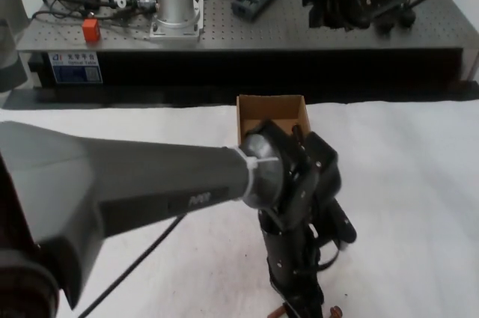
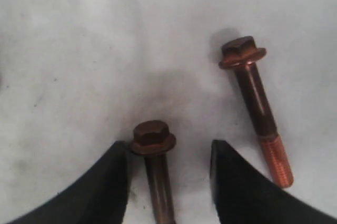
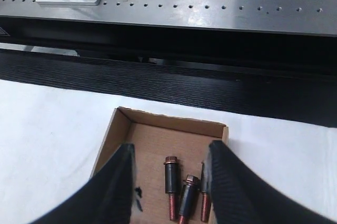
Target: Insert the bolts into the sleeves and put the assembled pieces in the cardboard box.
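The left tool [image 2: 168, 155] is low over the white cloth surface [image 2: 79, 50]. Its black fingers are spread and grip nothing. They straddle the shank of a copper-coloured hex flange bolt [image 2: 152, 137] lying flat, so it looks lined up for a pinch across the shank; probably the pick step. A second copper bolt [image 2: 255, 103] of the same type lies just beside it, outside one finger and not touching the first, likely far enough that closing won't catch it. In the high view the grey left arm [image 1: 150, 183] comes in from the left and bends down to the near edge.

The small open brown cardboard box [image 3: 158, 121] sits mid-surface, farther back. On its floor lie what look like three copper bolts in short black sleeves [image 3: 170, 179]. Those are finished pieces, so the task is partway done. The right tool [image 3: 171, 147] hangs above the box with fingers apart and empty, probably because that is the drop spot.
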`<state>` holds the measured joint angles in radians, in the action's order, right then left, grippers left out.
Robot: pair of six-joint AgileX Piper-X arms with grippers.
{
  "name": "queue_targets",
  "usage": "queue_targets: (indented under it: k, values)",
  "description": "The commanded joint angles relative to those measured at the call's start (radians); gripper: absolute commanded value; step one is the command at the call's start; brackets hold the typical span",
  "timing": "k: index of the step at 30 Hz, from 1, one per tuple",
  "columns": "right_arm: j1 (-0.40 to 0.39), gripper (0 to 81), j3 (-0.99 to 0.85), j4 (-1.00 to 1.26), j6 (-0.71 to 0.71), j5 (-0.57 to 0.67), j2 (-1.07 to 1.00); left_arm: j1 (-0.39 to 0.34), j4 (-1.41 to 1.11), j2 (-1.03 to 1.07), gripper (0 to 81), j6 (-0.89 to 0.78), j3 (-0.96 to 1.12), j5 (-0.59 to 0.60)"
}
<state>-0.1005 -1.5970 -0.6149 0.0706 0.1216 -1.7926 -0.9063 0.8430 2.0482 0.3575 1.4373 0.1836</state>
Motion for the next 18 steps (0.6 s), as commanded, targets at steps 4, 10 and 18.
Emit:
queue_targets:
  k: [4, 10, 18]
  values:
    - [0.005, 32.6, 0.03, -0.035, -0.002, 0.017, 0.086, -0.007, 0.038, 0.033, 21.5, 0.01, 0.006, -0.076]
    - [0.005, 32.6, 0.202, -0.066, -0.021, 0.029, 0.175, -0.007, 0.045, 0.016, 0.1, -0.048, 0.019, -0.184]
    - [-0.076, 32.6, 0.347, -0.19, -0.019, 0.023, 0.155, 0.144, 0.019, -0.26, 0.7, -0.287, -0.205, -0.249]
